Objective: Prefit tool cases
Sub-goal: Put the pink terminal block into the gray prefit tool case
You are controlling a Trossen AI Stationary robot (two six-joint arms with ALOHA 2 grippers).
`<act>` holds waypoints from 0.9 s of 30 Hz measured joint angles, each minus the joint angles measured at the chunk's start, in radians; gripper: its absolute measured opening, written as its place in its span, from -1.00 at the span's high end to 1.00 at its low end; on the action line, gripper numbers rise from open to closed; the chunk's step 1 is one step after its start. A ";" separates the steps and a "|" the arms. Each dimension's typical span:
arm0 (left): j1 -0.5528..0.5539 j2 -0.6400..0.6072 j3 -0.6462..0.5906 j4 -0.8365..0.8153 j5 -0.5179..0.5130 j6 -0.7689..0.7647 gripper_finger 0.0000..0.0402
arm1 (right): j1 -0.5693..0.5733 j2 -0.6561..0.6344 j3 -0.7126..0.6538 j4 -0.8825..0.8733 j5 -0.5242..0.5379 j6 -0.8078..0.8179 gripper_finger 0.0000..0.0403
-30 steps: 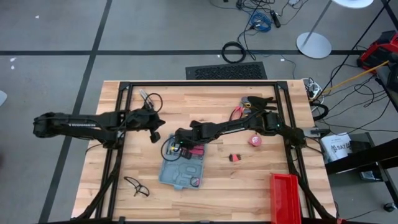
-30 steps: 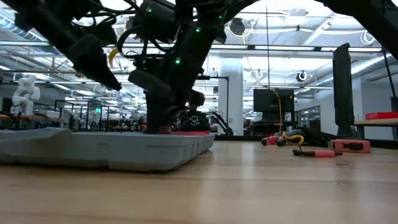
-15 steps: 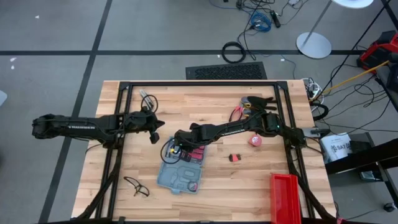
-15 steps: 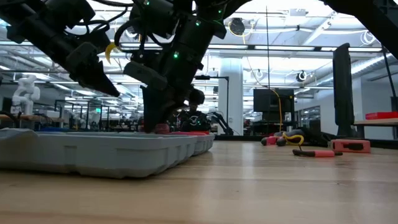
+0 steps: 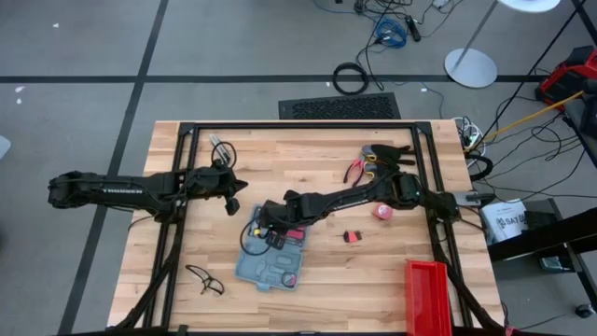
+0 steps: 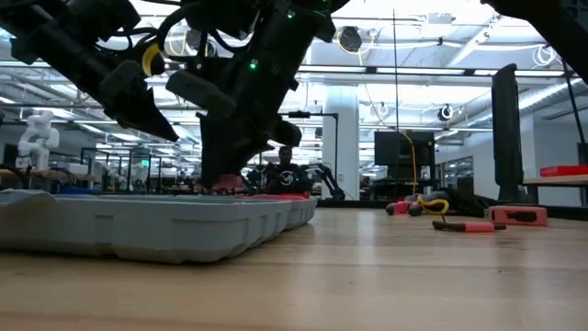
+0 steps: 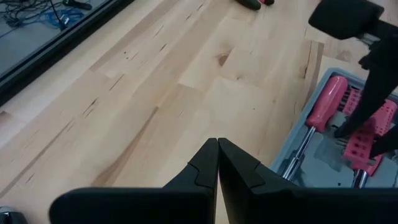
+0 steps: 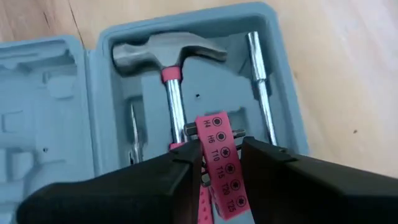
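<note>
Right wrist view: right gripper pinches a pink plastic bit-holder strip above the open blue-grey plastic hinged tool case, mid-table. Step: seating the strip; next, judged, lowering into its recess. Left gripper: pressed together, idle beside case.

Wood table: open tool case, red bin, pliers, perhaps glasses.

The table is made of pale, smooth wood with visible grain. The tool case is moulded in matt blue-grey plastic, and a hammer with a polished metal head is seated in it beside a glossy pink plastic bit holder.
</note>
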 joint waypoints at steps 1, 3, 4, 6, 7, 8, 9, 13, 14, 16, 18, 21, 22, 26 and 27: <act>0.000 0.000 0.000 0.000 0.000 0.000 0.91 | 0.001 0.006 0.001 0.005 0.010 0.005 0.65; 0.000 0.000 0.000 -0.001 0.000 0.000 0.91 | 0.004 0.011 -0.001 -0.001 0.022 0.011 0.65; 0.000 0.000 0.000 0.000 0.000 0.000 0.91 | 0.003 0.019 -0.002 0.006 0.022 0.015 0.65; -0.002 0.000 0.000 -0.001 0.000 0.000 0.91 | 0.003 0.030 -0.002 0.017 0.022 0.021 0.65; -0.004 0.000 0.000 -0.002 0.000 0.000 0.91 | 0.003 0.033 -0.003 0.007 0.022 0.021 0.65; -0.007 0.000 0.000 0.000 0.000 0.000 0.91 | 0.003 0.038 -0.002 0.016 0.026 0.022 0.65; -0.012 0.000 0.000 0.000 0.000 0.000 0.91 | 0.003 0.040 -0.002 0.018 0.027 0.022 0.65; -0.026 0.000 0.000 0.000 0.000 0.000 0.91 | 0.003 0.041 -0.002 0.018 0.025 0.029 0.65; -0.029 0.000 0.000 0.000 -0.001 0.000 0.91 | 0.003 0.041 -0.002 0.019 0.025 0.029 0.65; -0.034 0.000 0.000 0.000 -0.005 0.000 0.91 | 0.003 0.041 -0.002 0.022 0.022 0.029 0.64; -0.035 0.000 0.001 0.000 -0.005 0.000 0.91 | 0.003 0.041 -0.002 0.026 0.022 0.030 0.47; -0.037 0.000 0.001 0.001 -0.006 0.000 0.91 | 0.001 0.041 -0.002 0.032 0.021 0.041 0.16; -0.037 0.000 0.001 0.000 -0.006 0.000 0.91 | 0.001 0.041 -0.002 0.034 0.021 0.044 0.08; -0.037 0.000 0.001 0.000 -0.007 -0.001 0.91 | -0.003 0.038 -0.002 0.037 0.018 0.038 0.01; -0.037 0.000 0.001 0.000 -0.007 -0.001 0.91 | -0.003 0.037 -0.002 0.039 0.018 0.032 0.03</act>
